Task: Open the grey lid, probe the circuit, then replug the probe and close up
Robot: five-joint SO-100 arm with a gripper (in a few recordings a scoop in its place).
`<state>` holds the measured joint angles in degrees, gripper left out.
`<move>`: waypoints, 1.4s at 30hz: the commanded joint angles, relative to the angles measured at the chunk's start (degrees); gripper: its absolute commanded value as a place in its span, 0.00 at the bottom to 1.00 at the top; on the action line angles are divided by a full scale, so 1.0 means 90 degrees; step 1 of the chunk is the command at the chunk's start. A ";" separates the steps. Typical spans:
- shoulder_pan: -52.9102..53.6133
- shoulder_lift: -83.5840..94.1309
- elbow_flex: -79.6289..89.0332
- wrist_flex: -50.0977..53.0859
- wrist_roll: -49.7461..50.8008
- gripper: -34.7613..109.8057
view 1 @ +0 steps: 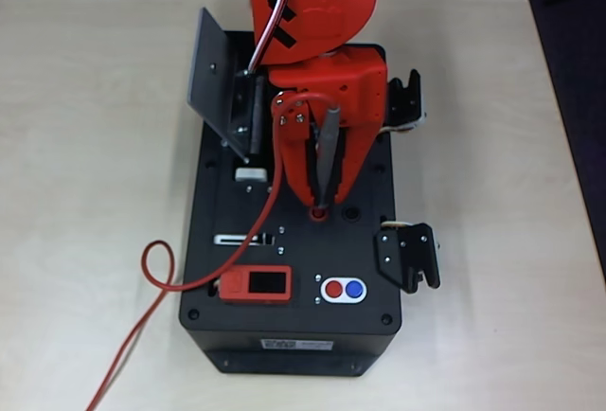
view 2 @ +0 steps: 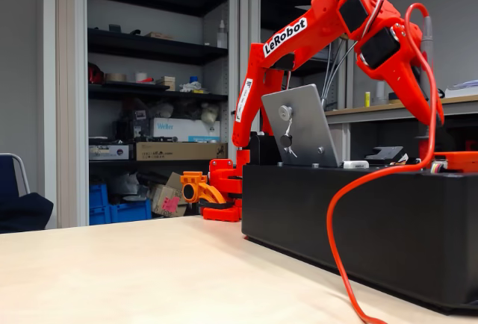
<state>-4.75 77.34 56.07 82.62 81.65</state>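
Slim grey probe (view 1: pixel 328 151) with red cable (view 1: pixel 161 283) gripped upright in tool (view 1: pixel 322 193), tip at box socket, grey lid (view 1: pixel 220 84) raised open beside tool.

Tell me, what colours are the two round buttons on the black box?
One red, one blue: the two round buttons sit in a white oval, clearest in the overhead view.

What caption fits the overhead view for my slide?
Red gripper grips the probe in a red socket on the black box, grey lid standing open.
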 commanded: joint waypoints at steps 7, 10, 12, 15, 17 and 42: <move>0.0137 -0.0020 -0.0830 0.0488 -0.0039 0.24; 0.0146 -0.0049 -0.1045 0.0557 -0.0039 0.24; 0.0156 -0.0059 -0.1152 0.0596 -0.0049 0.24; 0.0156 -0.0059 -0.1348 0.0723 -0.0039 0.24; 0.0156 -0.0059 -0.1514 0.0840 -0.0039 0.24; 0.0234 0.1025 -0.1318 0.2187 -0.0273 0.24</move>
<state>-2.81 80.77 41.92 101.60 79.54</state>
